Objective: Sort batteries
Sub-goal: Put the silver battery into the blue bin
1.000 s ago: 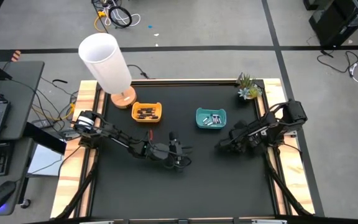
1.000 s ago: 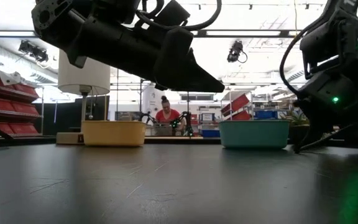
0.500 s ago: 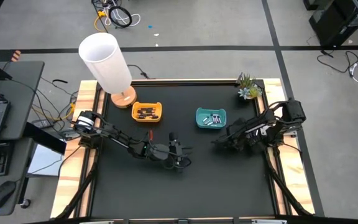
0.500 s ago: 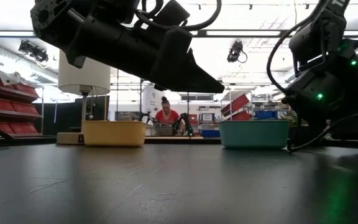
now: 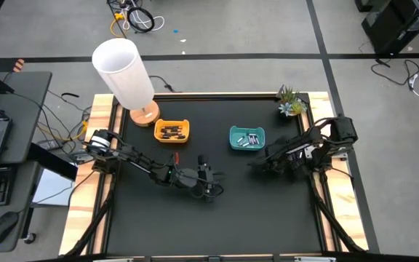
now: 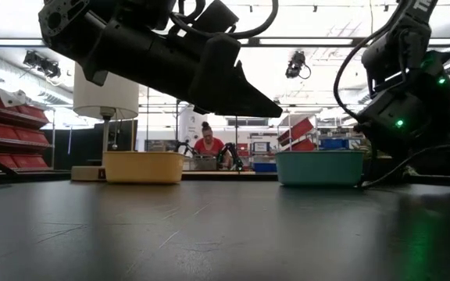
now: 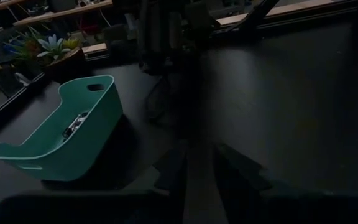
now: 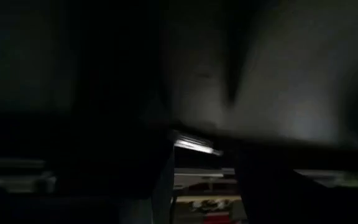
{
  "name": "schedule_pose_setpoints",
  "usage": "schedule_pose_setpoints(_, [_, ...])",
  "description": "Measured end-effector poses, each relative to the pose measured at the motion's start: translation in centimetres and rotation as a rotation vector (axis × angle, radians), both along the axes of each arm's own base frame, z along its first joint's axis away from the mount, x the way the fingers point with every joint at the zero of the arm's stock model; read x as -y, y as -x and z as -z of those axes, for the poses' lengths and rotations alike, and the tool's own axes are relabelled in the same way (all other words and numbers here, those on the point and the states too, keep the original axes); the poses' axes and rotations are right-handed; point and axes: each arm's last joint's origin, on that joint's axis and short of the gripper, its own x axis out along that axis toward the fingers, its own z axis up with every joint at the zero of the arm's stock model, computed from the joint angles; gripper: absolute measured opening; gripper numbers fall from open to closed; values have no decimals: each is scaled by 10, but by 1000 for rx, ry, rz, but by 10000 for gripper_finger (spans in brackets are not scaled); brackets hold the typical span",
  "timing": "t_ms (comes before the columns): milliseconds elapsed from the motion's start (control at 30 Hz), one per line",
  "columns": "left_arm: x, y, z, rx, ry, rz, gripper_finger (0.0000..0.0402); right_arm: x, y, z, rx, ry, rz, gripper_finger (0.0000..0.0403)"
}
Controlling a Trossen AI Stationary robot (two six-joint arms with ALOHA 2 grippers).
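Observation:
Several dark batteries (image 5: 170,132) lie in the orange tray (image 5: 184,125) at the far left. Several silver batteries (image 5: 247,139) lie in the teal tray (image 5: 233,132) at the far right. My left gripper (image 5: 217,182) hovers over the middle of the black mat, open by a narrow gap (image 7: 199,180) with nothing in it. My right gripper (image 5: 253,166) is just near of the teal tray. In its wrist view a short pale silver battery (image 8: 194,145) shows between the fingertips. My right gripper has the pale silver battery (image 8: 194,145) between its two fingertips, lying crosswise in the gap. Darkness hides which part of it the fingers (image 8: 160,186) touch. The fingers slant down toward the table's left, and the battery is clear of the mat.
A white lamp (image 5: 126,69) on a wooden base stands at the far left corner. A small potted plant (image 5: 291,102) stands at the far right corner. Wooden rails border the mat. A person (image 6: 208,142) sits far behind the table. Bare mat lies along the near half.
My right arm has swung slightly toward the table's left and the teal tray, and its wrist has rolled a little. My left arm has kept still.

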Motion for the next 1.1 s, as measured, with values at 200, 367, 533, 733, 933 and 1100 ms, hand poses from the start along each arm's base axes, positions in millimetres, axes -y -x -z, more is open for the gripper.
schedule_pose_setpoints(200, [2, 0, 0, -2, 0, 7, 90, 11, 0, 3, -15, 23, 67, 151])
schedule_pose_setpoints(367, [5, 1, 0, -6, -1, 18, 90, 18, 1, 4, -22, -20, 127, 153])
schedule_pose_setpoints(533, [7, 2, 0, -8, -2, 21, 90, 21, 2, 6, -19, -35, 107, 153])
schedule_pose_setpoints(733, [7, 4, -6, -6, -4, 22, 90, 13, 0, 9, 5, -108, 70, 154])
schedule_pose_setpoints(933, [6, 5, -11, -3, -18, 19, 90, 6, -22, -3, 102, -91, 90, 151])
schedule_pose_setpoints(1100, [6, 5, -11, -1, -22, 20, 90, 7, -32, -17, 116, -19, 133, 160])
